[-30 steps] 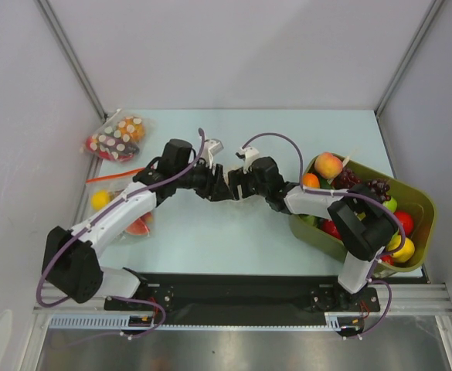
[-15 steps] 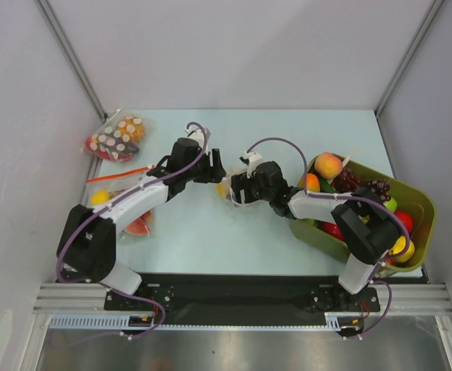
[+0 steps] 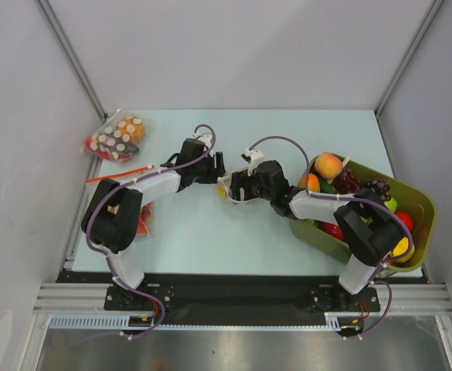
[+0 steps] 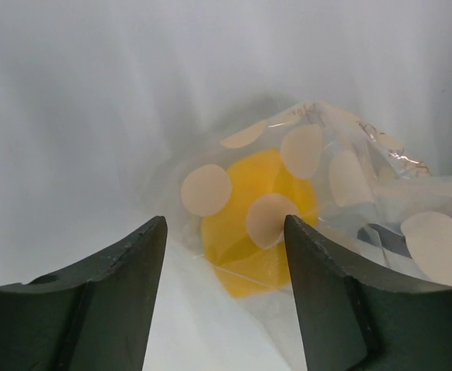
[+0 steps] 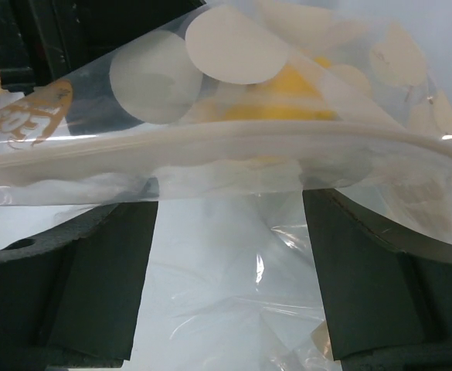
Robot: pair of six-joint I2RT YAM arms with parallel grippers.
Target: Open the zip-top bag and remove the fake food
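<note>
The pale blue-green worktop (image 3: pixel 210 239) stands inside plain grey-white walls (image 3: pixel 233 54), and two metal posts (image 3: pixel 73 62) rise from its far corners. At the far left corner lies a dotted bag (image 3: pixel 116 137) that shows red and orange through its clear plastic. Just nearer along the left edge an orange-red strip (image 3: pixel 119 175) lies slanted; the clear bag it belongs to is mostly hidden, and only a little red shows further towards the near edge. At the right edge sits an olive-green bin (image 3: pixel 425 202), turned a little askew to that edge. Along the near edge run a black plate (image 3: pixel 233 290) and a metal rail (image 3: pixel 249 308).
</note>
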